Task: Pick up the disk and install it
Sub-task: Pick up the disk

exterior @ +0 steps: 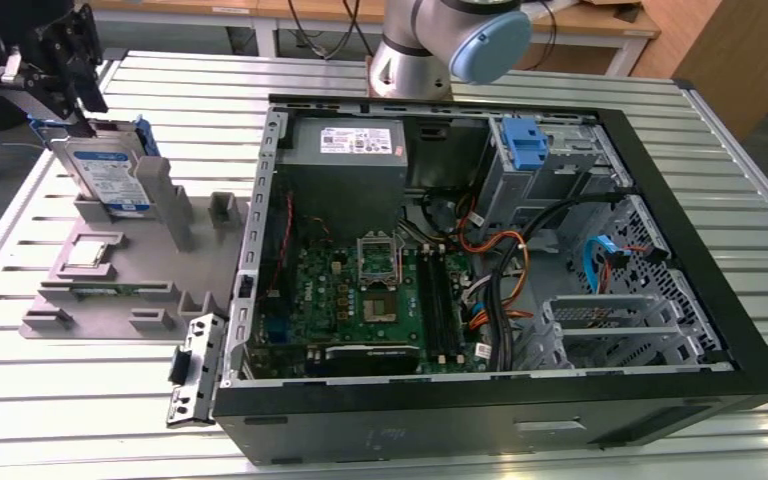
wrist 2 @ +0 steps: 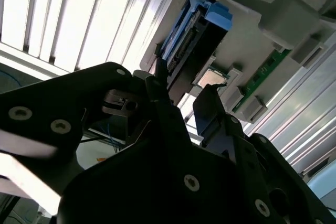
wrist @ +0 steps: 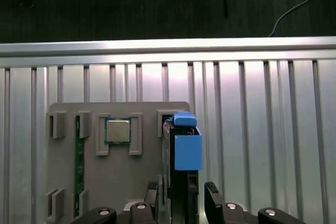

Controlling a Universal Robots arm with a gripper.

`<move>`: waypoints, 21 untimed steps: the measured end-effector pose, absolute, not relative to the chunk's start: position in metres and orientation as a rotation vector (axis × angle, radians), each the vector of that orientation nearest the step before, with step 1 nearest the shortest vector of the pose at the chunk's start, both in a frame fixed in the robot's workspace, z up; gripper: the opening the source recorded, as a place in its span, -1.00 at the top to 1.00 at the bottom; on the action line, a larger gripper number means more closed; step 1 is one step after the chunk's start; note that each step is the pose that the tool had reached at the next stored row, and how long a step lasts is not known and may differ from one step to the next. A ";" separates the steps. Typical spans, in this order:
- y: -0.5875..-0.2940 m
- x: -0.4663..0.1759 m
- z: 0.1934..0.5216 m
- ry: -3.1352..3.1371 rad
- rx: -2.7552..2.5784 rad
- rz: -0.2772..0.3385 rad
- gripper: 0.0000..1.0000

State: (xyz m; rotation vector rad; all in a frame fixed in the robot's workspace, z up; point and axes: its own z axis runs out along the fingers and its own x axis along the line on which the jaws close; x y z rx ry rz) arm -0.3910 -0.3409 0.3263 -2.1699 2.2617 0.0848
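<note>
The disk (exterior: 107,175) stands on edge in a slot of the grey holder (exterior: 117,270) at the exterior view's left, its white-and-blue label facing out and blue rails around it. My gripper (exterior: 88,108) hangs just above its top edge. In both wrist views the disk (wrist: 184,150) (wrist 2: 194,35) runs between the two black fingers (wrist: 211,195). The gripper (wrist: 181,190) (wrist 2: 181,92) is open, one finger on each side of the disk's near end, with a thin gap on one side.
The open computer case (exterior: 744,330) lies at the exterior view's right, with a blue-tabbed drive cage (exterior: 524,140) at its far side and a metal bay (exterior: 611,320) near the front. On the holder sit a small silver chip (wrist: 118,130) and a green memory stick (wrist: 79,156).
</note>
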 end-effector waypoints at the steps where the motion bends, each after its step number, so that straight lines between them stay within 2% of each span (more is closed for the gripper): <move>1: -0.341 -0.391 0.326 2.250 -2.183 0.085 0.06; 8: -0.341 -0.391 0.326 2.242 -2.191 0.084 0.03; 9: -0.341 -0.391 0.326 2.242 -2.191 0.084 -0.09; 21: -0.341 -0.391 0.318 2.165 -2.254 0.067 -0.09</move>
